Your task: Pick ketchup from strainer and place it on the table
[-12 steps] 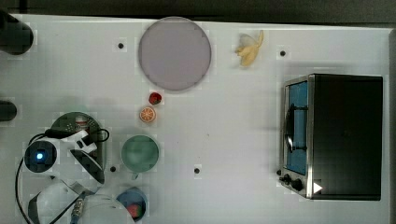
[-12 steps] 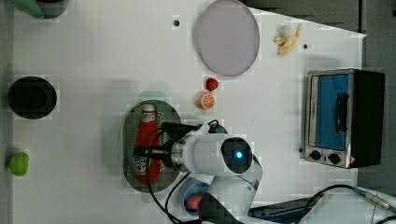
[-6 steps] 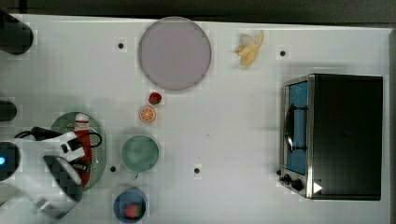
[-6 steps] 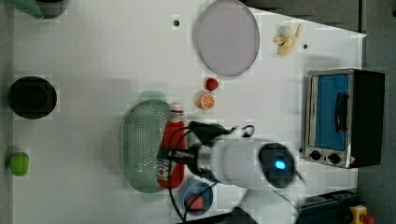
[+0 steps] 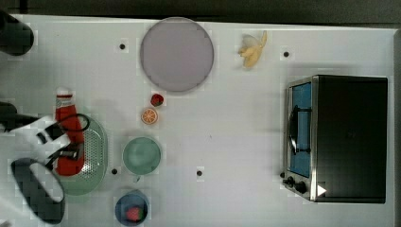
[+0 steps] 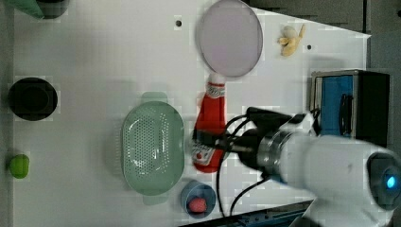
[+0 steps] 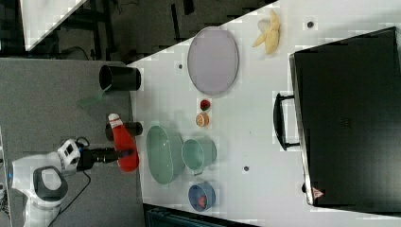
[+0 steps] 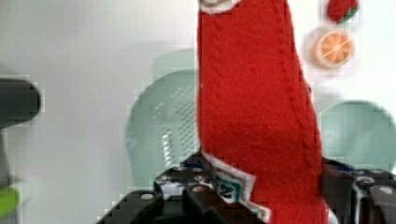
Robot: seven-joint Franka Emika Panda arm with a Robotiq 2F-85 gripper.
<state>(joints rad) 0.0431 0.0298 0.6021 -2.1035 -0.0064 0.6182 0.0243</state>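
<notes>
Left view: ketchup bottle [image 6: 209, 127] clamped low on its body by the end effector [image 6: 204, 144], carried lying level with the cap pointing toward the lilac plate [image 6: 230, 38]. It hangs lifted clear of the pale green strainer [image 6: 152, 146], whose perforated basin sits empty just beside it, so the pick looks done. Open white desk [image 6: 104, 61] remains for the set-down.

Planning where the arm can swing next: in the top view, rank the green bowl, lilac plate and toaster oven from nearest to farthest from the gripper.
1. Green bowl, right of the gripper, which holds the ketchup.
2. Lilac plate, near the table's far edge.
3. Toaster oven, far right.
</notes>
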